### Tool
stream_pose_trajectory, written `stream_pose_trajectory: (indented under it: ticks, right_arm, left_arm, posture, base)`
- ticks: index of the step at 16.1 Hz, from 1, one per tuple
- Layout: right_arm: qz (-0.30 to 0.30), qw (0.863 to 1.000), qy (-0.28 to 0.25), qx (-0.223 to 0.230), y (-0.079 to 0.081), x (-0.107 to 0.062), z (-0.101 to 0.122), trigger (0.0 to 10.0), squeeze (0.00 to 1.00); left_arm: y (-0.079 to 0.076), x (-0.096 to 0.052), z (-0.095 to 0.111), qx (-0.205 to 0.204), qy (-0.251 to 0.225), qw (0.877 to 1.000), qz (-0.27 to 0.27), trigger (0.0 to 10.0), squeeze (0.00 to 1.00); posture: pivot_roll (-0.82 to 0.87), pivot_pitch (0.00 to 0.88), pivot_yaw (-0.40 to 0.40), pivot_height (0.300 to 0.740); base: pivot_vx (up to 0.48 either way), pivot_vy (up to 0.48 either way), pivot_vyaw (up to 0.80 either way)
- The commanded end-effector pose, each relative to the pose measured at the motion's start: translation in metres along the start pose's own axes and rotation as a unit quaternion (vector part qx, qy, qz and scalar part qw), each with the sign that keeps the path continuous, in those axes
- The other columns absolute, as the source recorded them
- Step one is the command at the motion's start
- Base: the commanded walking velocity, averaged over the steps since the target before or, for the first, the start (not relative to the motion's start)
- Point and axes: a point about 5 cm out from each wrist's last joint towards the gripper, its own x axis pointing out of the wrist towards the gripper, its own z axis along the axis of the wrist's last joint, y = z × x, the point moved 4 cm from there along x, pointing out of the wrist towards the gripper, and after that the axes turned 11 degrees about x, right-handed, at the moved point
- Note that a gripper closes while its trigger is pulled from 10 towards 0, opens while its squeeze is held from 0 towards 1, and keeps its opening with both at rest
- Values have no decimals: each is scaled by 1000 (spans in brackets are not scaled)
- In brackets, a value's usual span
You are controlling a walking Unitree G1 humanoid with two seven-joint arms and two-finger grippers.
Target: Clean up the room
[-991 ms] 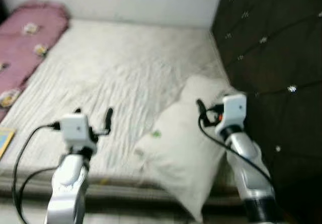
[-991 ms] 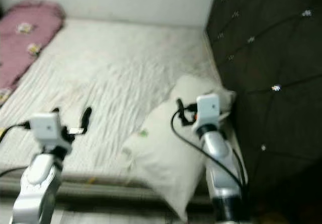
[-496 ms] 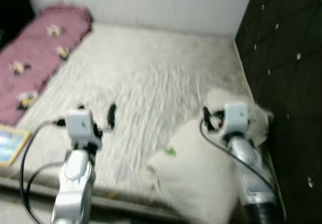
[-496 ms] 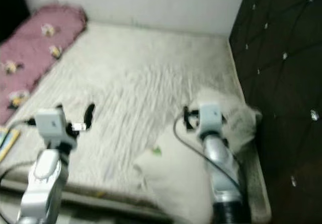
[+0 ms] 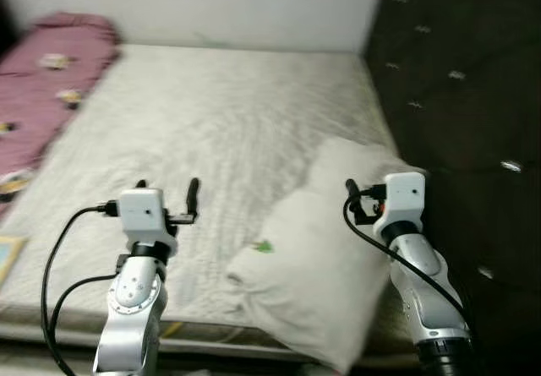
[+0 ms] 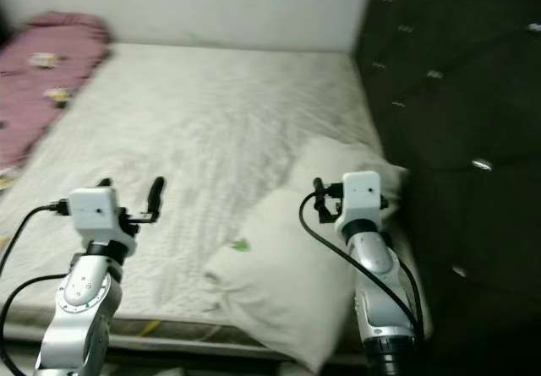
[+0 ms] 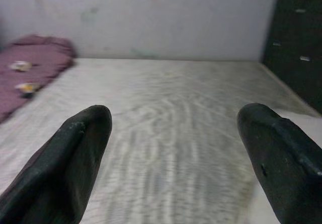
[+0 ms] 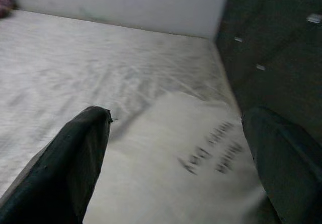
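Observation:
A white pillow (image 5: 313, 249) with a small green mark lies askew on the front right of the bare white mattress (image 5: 220, 114), against the dark headboard. My left gripper (image 5: 166, 192) hovers open over the front left part of the mattress, holding nothing. My right gripper (image 8: 178, 116) is open too, just above the pillow's upper half, and the pillow (image 8: 191, 168) spreads below its fingers. A rolled pink blanket (image 5: 42, 72) with small printed figures lies along the left side of the bed.
A dark tufted headboard (image 5: 456, 97) rises along the right side. A white wall (image 5: 245, 4) closes the far end of the bed. A flat coloured item (image 5: 7, 256) shows at the left edge, near the mattress's front corner.
The whole picture swung right, then left, so the camera has moved. Both arms have moved but stay raised with fingers spread. The pillow lies where it was.

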Motion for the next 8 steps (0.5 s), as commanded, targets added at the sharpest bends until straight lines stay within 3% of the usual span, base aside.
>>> stream_pose_trajectory:
  ticks: [1, 3, 7, 8]
  right_arm:
    - [6, 1000, -6, 4, 3, 1, 5, 10000, 0]
    - [5, 1000, -17, 9, 3, 1, 8, 10000, 0]
    - [-11, 1000, 14, 4, 0, 4, -1, 10000, 0]
    - [-7, 1000, 4, -19, 4, 5, 0, 10000, 0]
  left_arm:
    - [3, 1, 2, 5, -4, 1000, -1, 10000, 0]
    - [2, 1, 2, 4, -4, 1000, -4, 10000, 0]
    - [0, 0, 3, 3, -5, 1000, -8, 10000, 0]
    - [0, 0, 3, 2, -5, 1000, -9, 10000, 0]
  posture:
    - [-55, 0, 4, 740]
    - [-55, 0, 4, 740]
    - [-55, 0, 3, 740]
    - [-55, 0, 2, 740]
  base:
    - [0, -277, -800]
    - [0, -334, -800]
    - [0, -432, 0]
    - [0, -454, 0]
